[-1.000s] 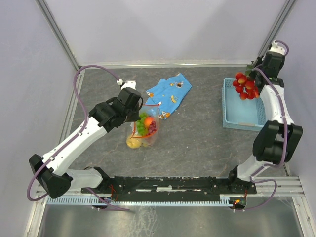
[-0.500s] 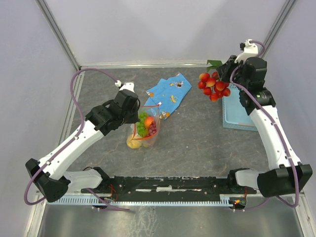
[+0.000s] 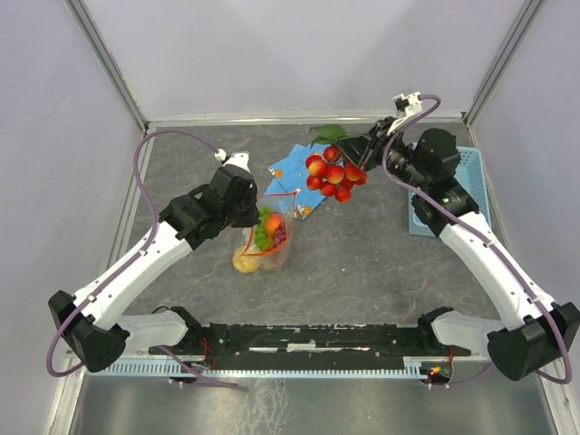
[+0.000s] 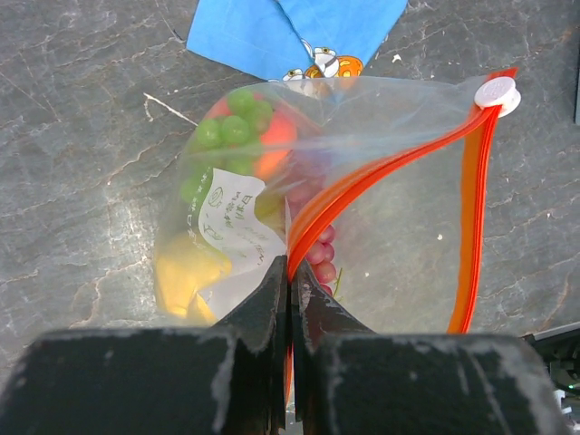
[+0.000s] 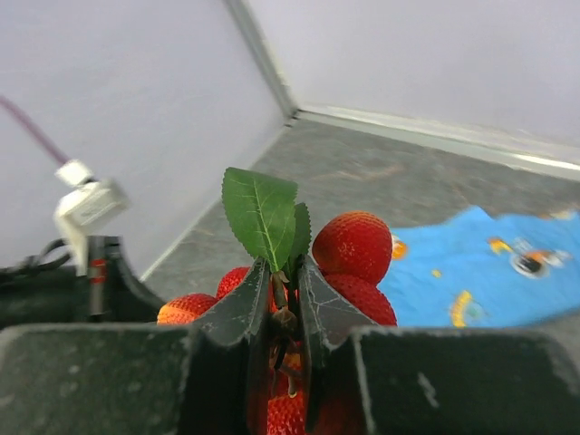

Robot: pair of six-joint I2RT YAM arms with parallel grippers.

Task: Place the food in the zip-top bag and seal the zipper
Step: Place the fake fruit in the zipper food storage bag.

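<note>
1. The clear crinkly plastic zip-top bag [image 3: 265,240] lies on the grey table [image 3: 381,263], with yellow, orange, green and purple toy fruits [image 4: 227,136] already inside.
2. The thin red-orange zipper strip [image 4: 471,199] at the bag's mouth is pinched by the left end effector [image 4: 290,290], whose fingers are pressed together on it.
3. The mouth is held open as a long slit, running from the pinch away to the white slider tab [image 4: 497,91].
4. The bunch of red toy strawberries [image 3: 333,174] with a green leaf is hung in the air beyond the bag and to its right, over the blue patterned cloth [image 3: 288,170].
5. The bunch's stem is pinched by the right end effector [image 5: 288,290], with its fingers almost closed around it.
6. The right arm is stretched out towards the bag, but its gripper is still farther from it than the left one; the left arm is bent low beside the bag.
7. The bunch probably needs to be brought left and nearer the arm bases until it is over the slit, then lowered.
</note>
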